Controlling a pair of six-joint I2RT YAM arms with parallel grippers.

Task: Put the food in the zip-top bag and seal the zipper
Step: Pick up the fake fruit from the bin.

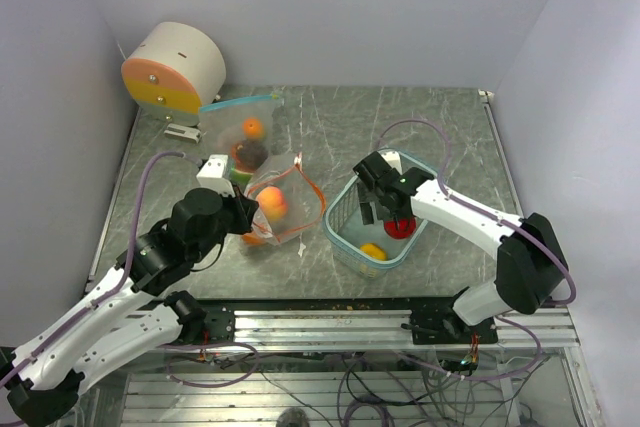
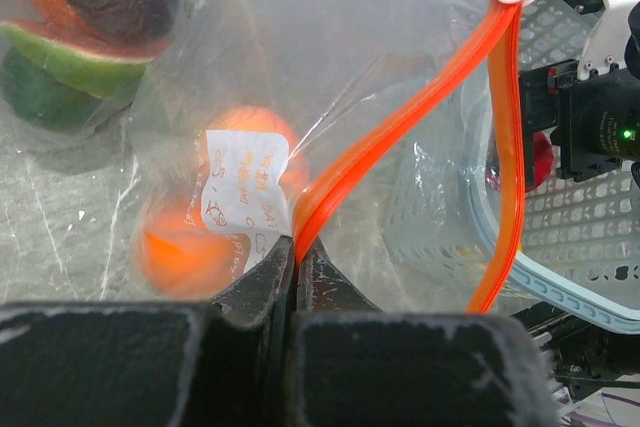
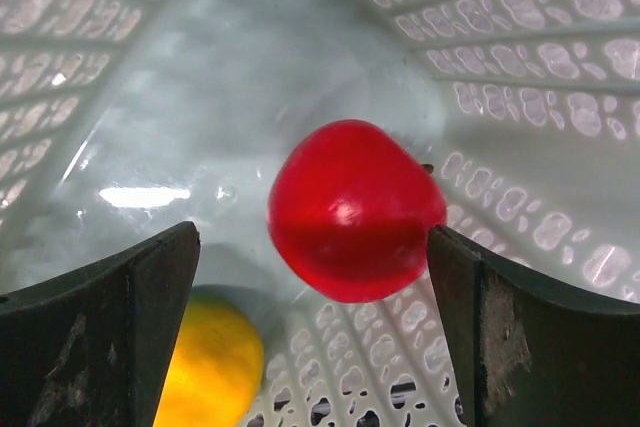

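My left jaws clamped the zip-top bag's zipper, two orange fruits inside; my right jaws stood apart around one red fruit, one yellow fruit beside it in the tub.

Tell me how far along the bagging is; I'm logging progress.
Done: orange fruit sits in the bag. In hand: left hand pinches its orange zipper; right hand hangs open over the red fruit in the tub. Left: bag red and yellow fruit, seal zipper.

A robotics lab: plain white panels wall in a grey marbled table, with a left arm and right arm bolted to an aluminium rail above loose cables.
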